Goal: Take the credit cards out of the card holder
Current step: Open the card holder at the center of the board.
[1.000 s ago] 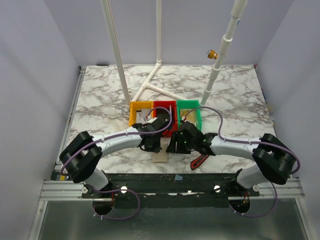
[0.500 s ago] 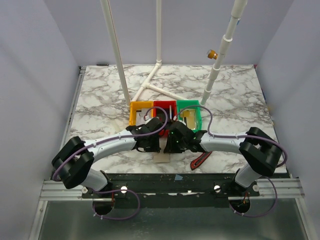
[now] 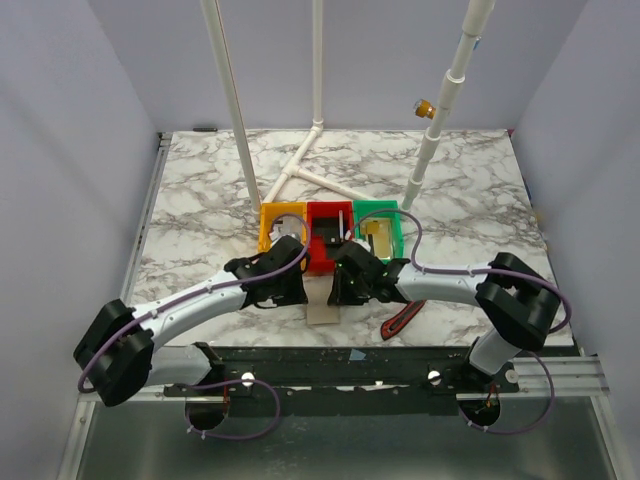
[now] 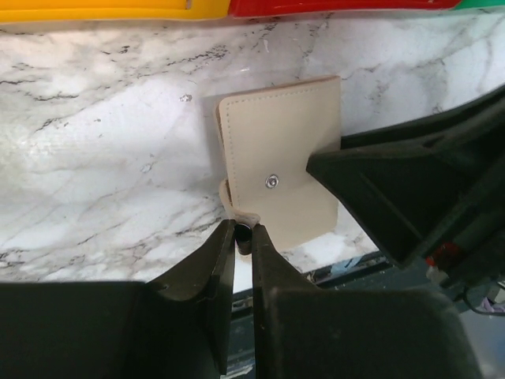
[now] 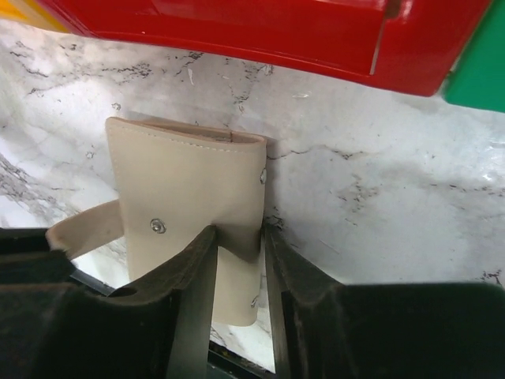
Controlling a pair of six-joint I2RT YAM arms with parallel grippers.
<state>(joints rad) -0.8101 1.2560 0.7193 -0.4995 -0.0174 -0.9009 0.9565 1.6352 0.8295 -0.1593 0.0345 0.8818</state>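
The card holder (image 4: pixel 280 158) is a tan closed wallet with a snap stud, lying on the marble near the table's front edge (image 3: pixel 322 314). My left gripper (image 4: pixel 243 230) is shut on the end of its closure strap (image 4: pixel 235 207), at the holder's near-left corner (image 3: pixel 303 300). My right gripper (image 5: pixel 239 237) is partly open around the holder's right edge (image 5: pixel 189 181), and shows in the top view (image 3: pixel 337 297). The strap (image 5: pixel 83 229) runs off to the left. The credit cards are hidden inside the closed holder.
The yellow bin (image 3: pixel 282 226), red bin (image 3: pixel 329 236) and green bin (image 3: pixel 379 227) stand in a row just behind the holder. A red-and-black tool (image 3: pixel 400 322) lies at the front right. White pipes (image 3: pixel 300 160) cross the back of the table.
My left arm has drawn back to the left. My right gripper has shifted left onto the holder. The holder has stayed in place.
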